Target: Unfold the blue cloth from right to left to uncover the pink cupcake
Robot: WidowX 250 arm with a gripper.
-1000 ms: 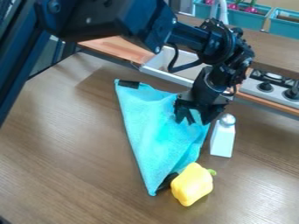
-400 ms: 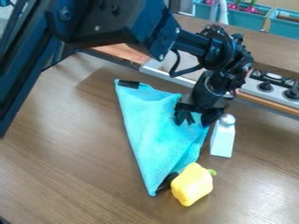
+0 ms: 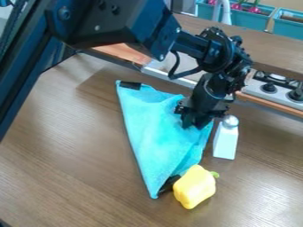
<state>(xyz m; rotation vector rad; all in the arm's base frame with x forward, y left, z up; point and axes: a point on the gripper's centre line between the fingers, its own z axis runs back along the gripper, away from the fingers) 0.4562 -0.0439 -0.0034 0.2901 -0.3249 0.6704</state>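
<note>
The black gripper [image 3: 195, 124] is over the upper right part of a turquoise cloth [image 3: 155, 133], its fingers closed together on a bit of the fabric. The cloth lies folded in a long triangle on the wooden table, with a black patch at its top left corner and another dark piece near its lower tip. Just right of the gripper stands a white bottle [image 3: 225, 141] with a silvery rounded top. A yellow bell pepper [image 3: 194, 187] with a green stem lies beside the cloth's lower end.
Behind the table [image 3: 71, 155] are a white sink [image 3: 158, 66] and a stove [image 3: 278, 91] with knobs. Teal planters [image 3: 248, 20] stand at the top right. The arm's large dark links cross the upper left.
The gripper's fingers have come together from a wider spread, drawing in on the cloth. The upper arm has swung slightly lower and to the right since the first frame. Bottle and pepper have stayed put.
</note>
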